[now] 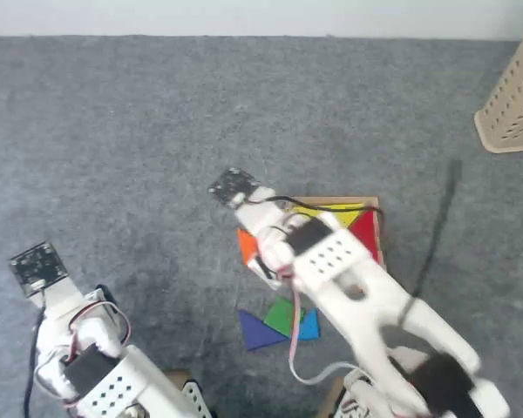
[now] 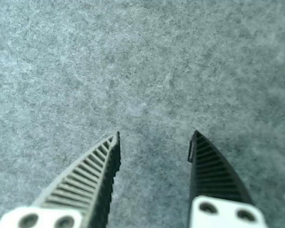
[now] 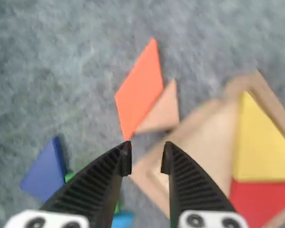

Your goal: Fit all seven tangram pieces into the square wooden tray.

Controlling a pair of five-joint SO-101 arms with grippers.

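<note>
The square wooden tray [image 1: 372,205] lies mid-table with a yellow piece [image 1: 333,212] and a red piece [image 1: 366,228] inside. In the right wrist view, my right gripper [image 3: 145,156] hovers slightly open, nothing between its fingers, just over the tray's [image 3: 204,137] corner. Right beyond its tips lie an orange parallelogram [image 3: 140,90] and a beige triangle [image 3: 160,114] on the carpet, touching each other. The yellow [image 3: 261,142] and red [image 3: 256,199] pieces sit in the tray. My left gripper [image 2: 154,142] stands open over bare grey carpet.
A dark blue piece [image 1: 260,331], a green piece [image 1: 283,315] and a light blue piece [image 1: 310,326] cluster on the carpet in front of the tray. A beige perforated basket [image 1: 510,96] stands at the far right. A black cable [image 1: 436,235] runs past the tray's right side.
</note>
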